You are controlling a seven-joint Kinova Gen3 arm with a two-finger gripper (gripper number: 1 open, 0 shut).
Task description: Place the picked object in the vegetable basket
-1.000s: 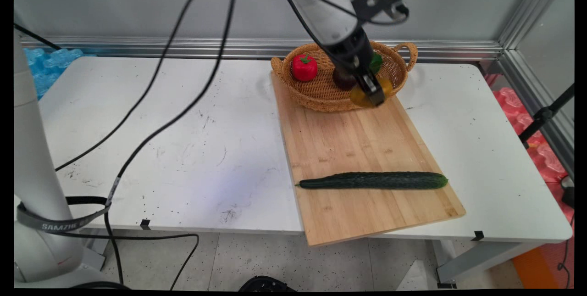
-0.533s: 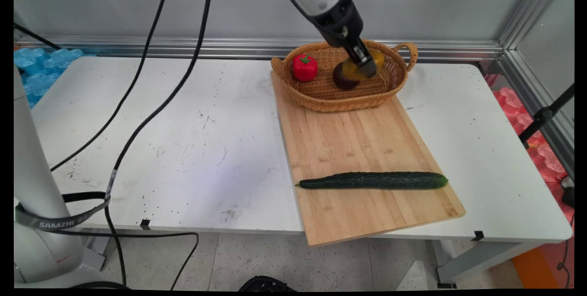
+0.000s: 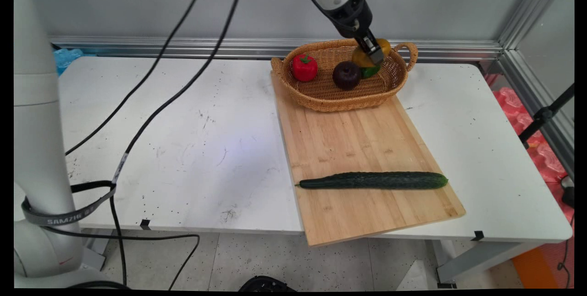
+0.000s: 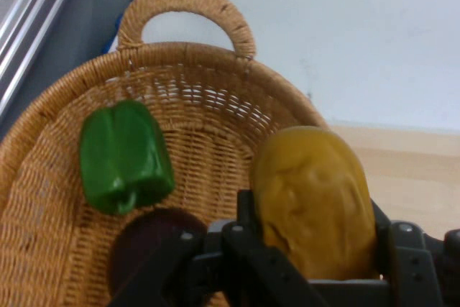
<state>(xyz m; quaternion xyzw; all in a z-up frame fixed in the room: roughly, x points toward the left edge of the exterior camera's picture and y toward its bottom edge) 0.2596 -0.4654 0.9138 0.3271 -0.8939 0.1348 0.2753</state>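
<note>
Hand view shows the black two-finger gripper (image 4: pixel 316 249) w/ jaws clamped on either side of a lumpy yellow-ochre potato-shaped item (image 4: pixel 313 199); it sits deep between them, pinched across its narrow width, which looks like why it hangs steady w/o tilting. Below it is the oval woven wicker basket (image 4: pixel 43 141) w/ loop handle at 12 o'clock in that view. A glossy green bell pepper (image 4: pixel 123 156) lies on the basket floor at about 9 o'clock from the held item, and a dark purple round fruit (image 4: pixel 147 239) shows partly at 7 o'clock, half hidden by the linkage. Main view: gripper (image 3: pixel 373 55) is up over the basket's (image 3: pixel 321 98) far right rim, holding the yellow item (image 3: pixel 367 55) clear of the weave, not touching pepper (image 3: pixel 368 72) or purple fruit (image 3: pixel 346 75). A red bell pepper (image 3: pixel 304 67) sits at the basket's 9 o'clock end, well apart from the gripper. Basket rests on the far end of a light bamboo cutting board (image 3: pixel 362 149), which lies angled on the white table (image 3: pixel 183 140), its near corner overhanging the table edge. A long dark green cucumber (image 3: pixel 372 180) lies crosswise near the board's 6 o'clock end, flat, so unlikely to roll.
</note>
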